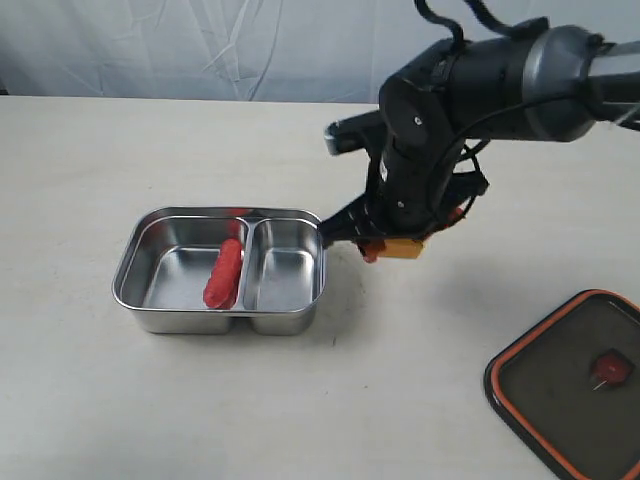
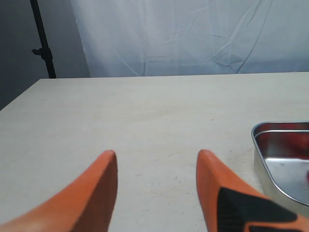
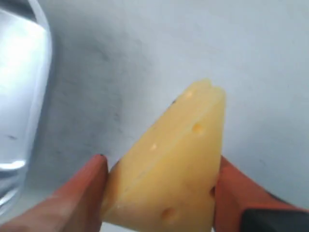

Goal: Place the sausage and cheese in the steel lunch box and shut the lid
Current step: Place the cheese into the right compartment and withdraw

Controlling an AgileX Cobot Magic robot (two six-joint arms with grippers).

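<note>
The steel lunch box sits left of centre with the red sausage lying in its left compartment against the divider. My right gripper hangs just right of the box, shut on the yellow cheese, whose orange edge shows under the arm. The box's rim lies close beside the cheese in the right wrist view. The dark lid rests orange rim up at the front right, its red valve showing. My left gripper is open over bare table, the box's corner beside it.
A pale cloth backdrop runs behind the table. A black stand pole rises at the far edge in the left wrist view. The black right arm reaches in from the upper right.
</note>
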